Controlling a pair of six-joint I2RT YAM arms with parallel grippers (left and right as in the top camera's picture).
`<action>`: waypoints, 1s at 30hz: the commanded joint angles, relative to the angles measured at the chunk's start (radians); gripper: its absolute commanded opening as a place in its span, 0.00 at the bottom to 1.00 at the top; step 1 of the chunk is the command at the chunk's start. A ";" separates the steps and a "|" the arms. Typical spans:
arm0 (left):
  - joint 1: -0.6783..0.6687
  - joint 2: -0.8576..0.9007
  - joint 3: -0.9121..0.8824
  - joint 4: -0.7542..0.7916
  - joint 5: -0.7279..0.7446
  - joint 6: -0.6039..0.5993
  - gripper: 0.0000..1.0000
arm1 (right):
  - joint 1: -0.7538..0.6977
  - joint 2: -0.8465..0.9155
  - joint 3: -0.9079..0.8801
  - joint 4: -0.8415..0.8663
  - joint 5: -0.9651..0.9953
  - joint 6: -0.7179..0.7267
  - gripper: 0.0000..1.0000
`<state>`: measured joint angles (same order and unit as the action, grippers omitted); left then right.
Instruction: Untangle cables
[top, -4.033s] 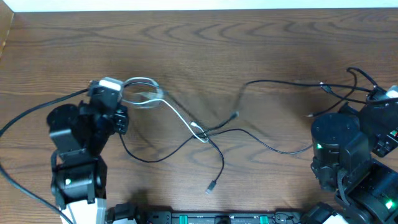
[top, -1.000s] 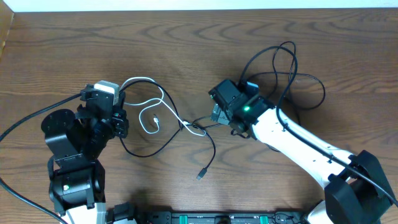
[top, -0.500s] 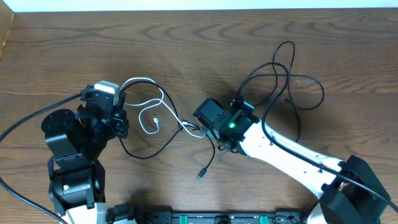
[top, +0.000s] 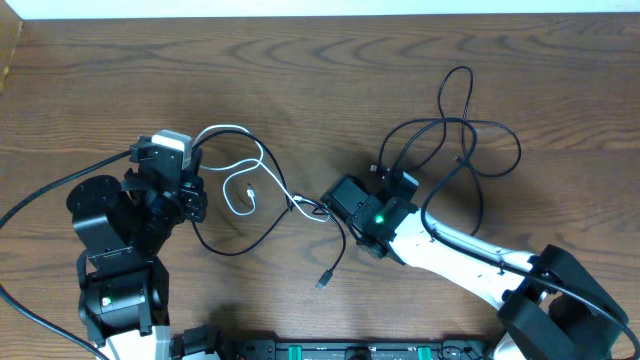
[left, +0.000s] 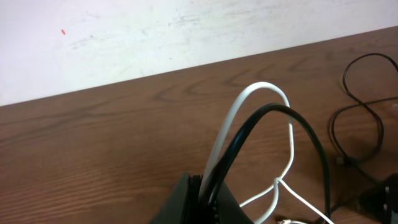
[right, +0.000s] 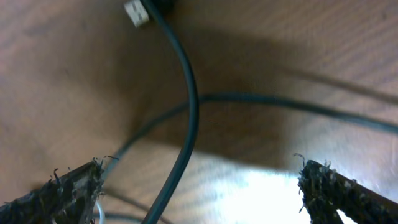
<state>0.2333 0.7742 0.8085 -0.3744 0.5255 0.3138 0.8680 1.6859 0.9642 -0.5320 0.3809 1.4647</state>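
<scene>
Pinching 2 cables at once, my left jaws are pressed together at the left of the overhead frame, at the end of my left arm (top: 110, 220). The white cable (top: 226, 128) and a black cable (top: 236, 253) both run out from them over the brown table (top: 400, 60).

In the left wrist view both cables rise from between the jaws at the bottom centre. The white cable (left: 249, 99) arches highest, with the black cable (left: 273, 112) arching just under it and to the right.

Overhead, the white one loops up and right, then slants down toward the middle of the frame. A smaller inner loop ends in a small plug (top: 250, 195). The black one sags toward the lower part of the frame and climbs to meet the white at a tangle (top: 315, 208) near the centre. From there a black end drops to a plug (top: 322, 283). More black cable lies in loose loops (top: 460, 69) at the upper right.

My right arm (top: 450, 250) reaches in from the lower right, and my right jaws are just beside the tangle, spread wide and holding nothing. In the right wrist view the fingertips (right: 62, 190) show in the 2 lower corners. A black cable (right: 189, 99) runs down through the gap between them, touching neither. A thinner black strand (right: 280, 102) crosses it, and a white plug (right: 135, 12) shows at the top edge.
</scene>
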 joint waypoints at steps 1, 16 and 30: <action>0.004 -0.006 0.014 0.000 0.017 -0.005 0.08 | 0.003 0.003 -0.025 0.035 0.159 -0.007 0.96; 0.004 -0.006 0.014 -0.010 0.017 -0.005 0.08 | -0.014 0.008 -0.094 0.166 0.234 0.002 0.88; 0.004 -0.006 0.014 -0.014 0.017 -0.005 0.07 | -0.014 0.147 -0.095 0.293 0.219 0.001 0.84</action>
<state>0.2333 0.7742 0.8085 -0.3870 0.5255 0.3138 0.8558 1.8095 0.8795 -0.2546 0.6079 1.4551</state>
